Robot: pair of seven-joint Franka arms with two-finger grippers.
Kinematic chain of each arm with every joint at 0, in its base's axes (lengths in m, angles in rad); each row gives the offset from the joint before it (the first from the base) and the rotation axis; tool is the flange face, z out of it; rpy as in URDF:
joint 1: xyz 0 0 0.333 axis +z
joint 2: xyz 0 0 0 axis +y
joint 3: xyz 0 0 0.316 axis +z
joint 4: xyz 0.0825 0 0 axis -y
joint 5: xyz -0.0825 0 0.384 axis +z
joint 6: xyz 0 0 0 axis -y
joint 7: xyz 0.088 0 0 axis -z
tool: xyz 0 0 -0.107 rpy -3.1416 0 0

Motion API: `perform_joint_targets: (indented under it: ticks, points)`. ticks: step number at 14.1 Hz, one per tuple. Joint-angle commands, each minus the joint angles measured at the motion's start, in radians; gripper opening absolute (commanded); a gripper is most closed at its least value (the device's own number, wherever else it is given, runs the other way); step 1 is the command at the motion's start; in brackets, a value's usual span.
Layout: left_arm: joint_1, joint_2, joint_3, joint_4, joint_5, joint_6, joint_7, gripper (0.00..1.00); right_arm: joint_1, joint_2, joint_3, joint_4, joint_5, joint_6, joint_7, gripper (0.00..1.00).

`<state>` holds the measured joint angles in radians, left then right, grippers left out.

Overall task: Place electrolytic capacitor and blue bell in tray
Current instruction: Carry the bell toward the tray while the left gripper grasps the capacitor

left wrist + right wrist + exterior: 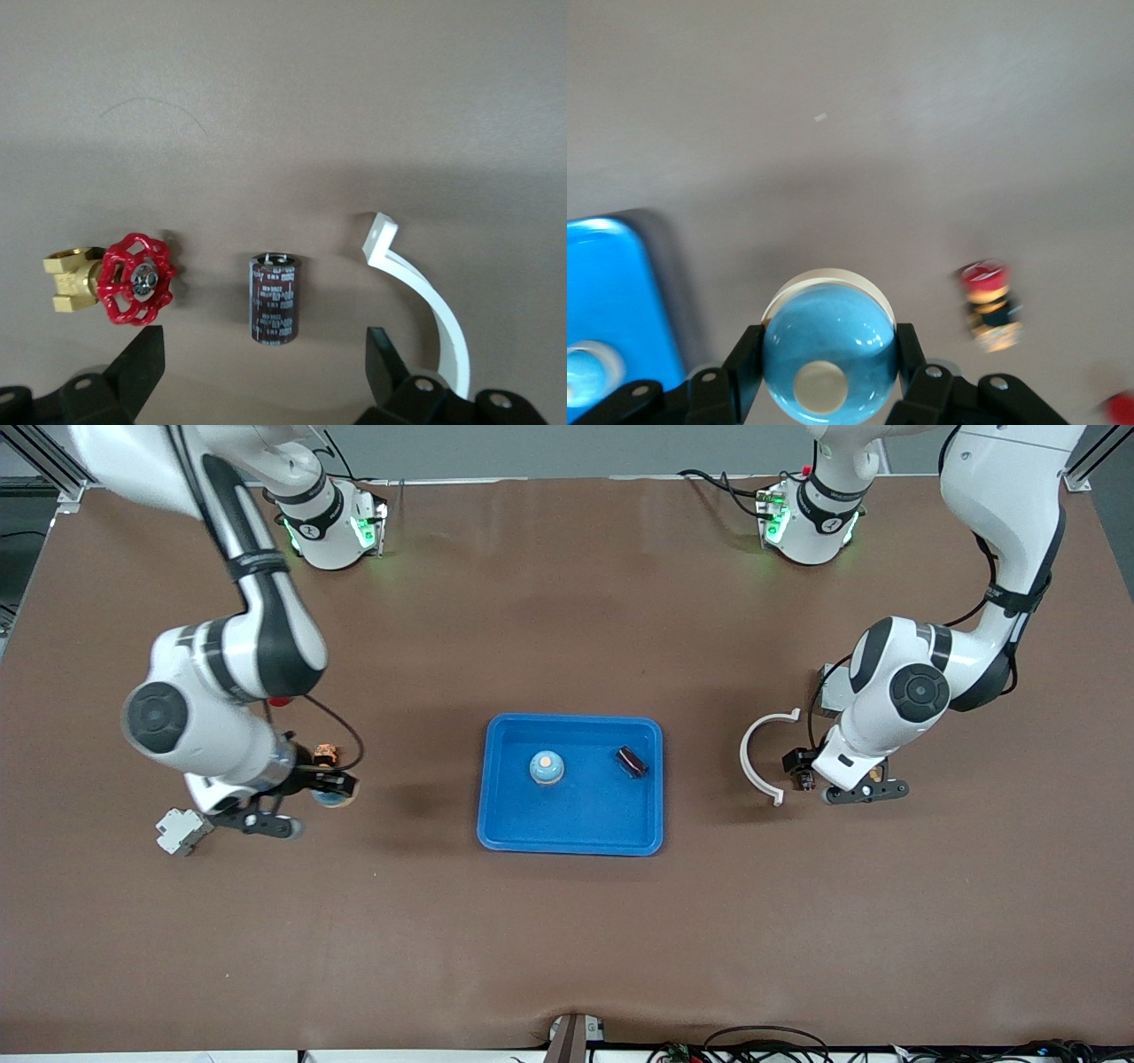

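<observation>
Blue tray point(585, 815): sits mid-table between the two arms. It already holds one blue bell point(547, 767) and one dark electrolytic capacitor point(632, 761), apart from each other on its floor.
Done so far: judging by the tray's contents, one bell and one capacitor are placed.
Right gripper point(828, 341): closed around a second blue bell point(828, 359), held off the table at the right arm's end. The tray's edge shows in the right wrist view, so the bell is not over the tray yet.
Second bell: in the right gripper's grasp, to be carried across to the tray and released.
Left gripper point(264, 354): jaws spread wide and holding nothing, hovering low at the left arm's end of the table.
Second capacitor point(274, 297): lies on the table directly under the left gripper, lined up between its fingers but untouched.
Left to do: by my reading, the left gripper has to descend, close on this capacitor and bring it to the tray, and the right has to deliver its bell.
Clutter beside the capacitor: a red-handled brass valve point(135, 279) on one side and a white curved piece point(425, 292) on the other, both close to the open fingers.
Other items: a small grey metal box point(183, 831) and a red push button point(988, 305) near the right gripper.
</observation>
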<state>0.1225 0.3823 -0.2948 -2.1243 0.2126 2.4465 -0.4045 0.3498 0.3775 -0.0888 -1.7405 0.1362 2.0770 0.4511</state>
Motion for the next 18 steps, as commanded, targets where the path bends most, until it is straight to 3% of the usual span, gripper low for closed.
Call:
perform_joint_targets:
  ticks: [1, 7, 14, 18]
  points:
    - [0.019, 0.038, -0.004, 0.032, 0.021, 0.011, 0.0, 1.0, 0.121, 0.044, -0.012, 0.065, -0.003, 0.011, 0.222, 0.0]
    - [0.005, 0.092, -0.004, 0.064, 0.019, 0.011, -0.014, 1.0, 0.277, 0.283, -0.017, 0.358, -0.046, -0.006, 0.564, 0.0]
    - [0.005, 0.128, -0.004, 0.083, 0.017, 0.011, -0.014, 1.0, 0.316, 0.536, -0.014, 0.633, -0.059, 0.008, 0.779, 0.0]
    - [0.003, 0.144, -0.006, 0.084, 0.013, 0.011, -0.016, 1.0, 0.316, 0.598, -0.011, 0.671, -0.055, 0.058, 0.824, 0.0]
